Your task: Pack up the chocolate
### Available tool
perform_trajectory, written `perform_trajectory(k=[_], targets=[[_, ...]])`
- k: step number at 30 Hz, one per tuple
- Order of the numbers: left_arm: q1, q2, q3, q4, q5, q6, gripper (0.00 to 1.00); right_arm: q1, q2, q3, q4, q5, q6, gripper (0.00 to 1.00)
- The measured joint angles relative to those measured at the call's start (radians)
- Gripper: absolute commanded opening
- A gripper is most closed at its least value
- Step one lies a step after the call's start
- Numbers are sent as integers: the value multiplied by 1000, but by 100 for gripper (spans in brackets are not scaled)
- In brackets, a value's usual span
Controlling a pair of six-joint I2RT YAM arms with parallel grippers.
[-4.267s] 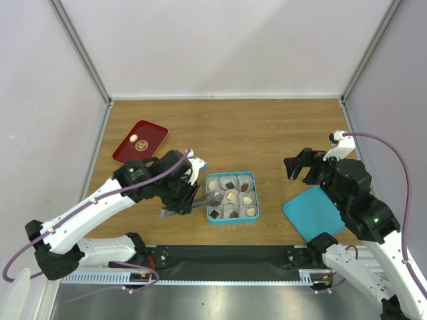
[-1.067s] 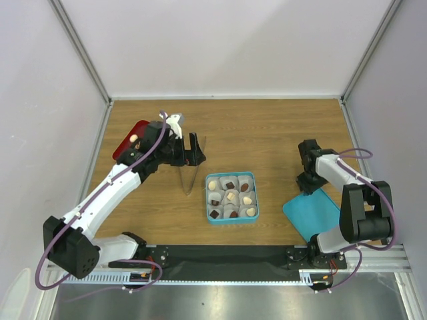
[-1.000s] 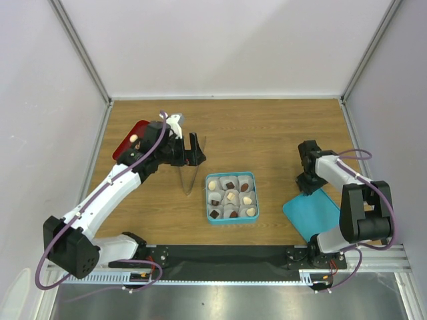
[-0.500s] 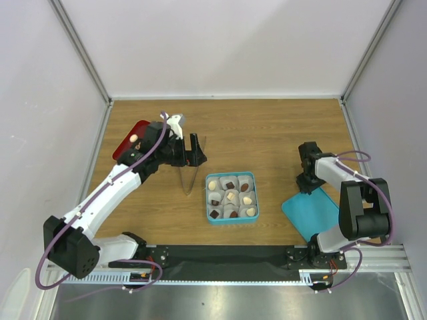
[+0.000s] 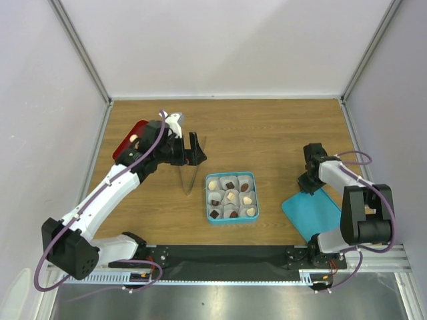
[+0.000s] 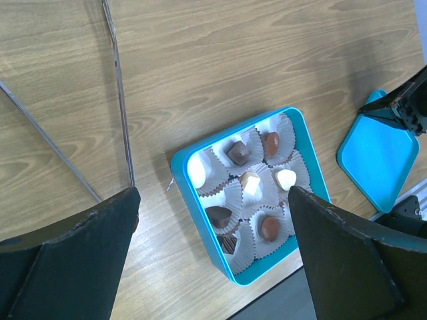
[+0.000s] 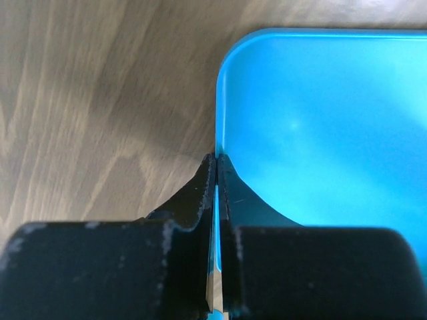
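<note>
Here, top view: chocolates (image 5: 231, 197) sit in paper cups (image 5: 218, 185) inside teal tin (image 5: 231, 174), between arms. Left gripper (image 5: 195, 151) spread wide near tongs (image 5: 189, 177). Right gripper (image 5: 307, 186) at corner of teal lid (image 5: 319, 215).
Left wrist view: nothing between fingers, tin below.
Right wrist view: jaws pressed together on lid's rim, thin pinch.
Likely step: lidding. Lift slowly, keep lid level, square corners over tin before lowering.
</note>
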Motion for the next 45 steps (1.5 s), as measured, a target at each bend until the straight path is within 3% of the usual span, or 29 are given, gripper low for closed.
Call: perform_trajectory(k=[5,9,13,17,20,25,34,38,45], targets=[[2,-2,74,-50,4,26,100,-7,-88,61,-56,-101,-122,0],[33,-1,177,-52,86,35,99,-5,-245,284,-100,-215,-219,0],[112,9,235,39,280,-2,98,0,-359,452,-51,-346,-245,0],[167,51,235,209,505,-122,98,13,-444,475,31,-501,-234,0],[175,95,195,396,643,-289,98,28,-465,454,158,-635,-209,0],[174,129,-20,835,772,-683,99,96,-476,412,431,-760,-161,0],[154,329,-207,1548,796,-1305,98,191,-402,410,907,-889,10,0],[125,468,-209,1664,748,-1463,99,244,-388,410,1022,-874,23,0],[38,523,-188,1722,683,-1551,99,298,-360,397,1160,-832,19,0]])
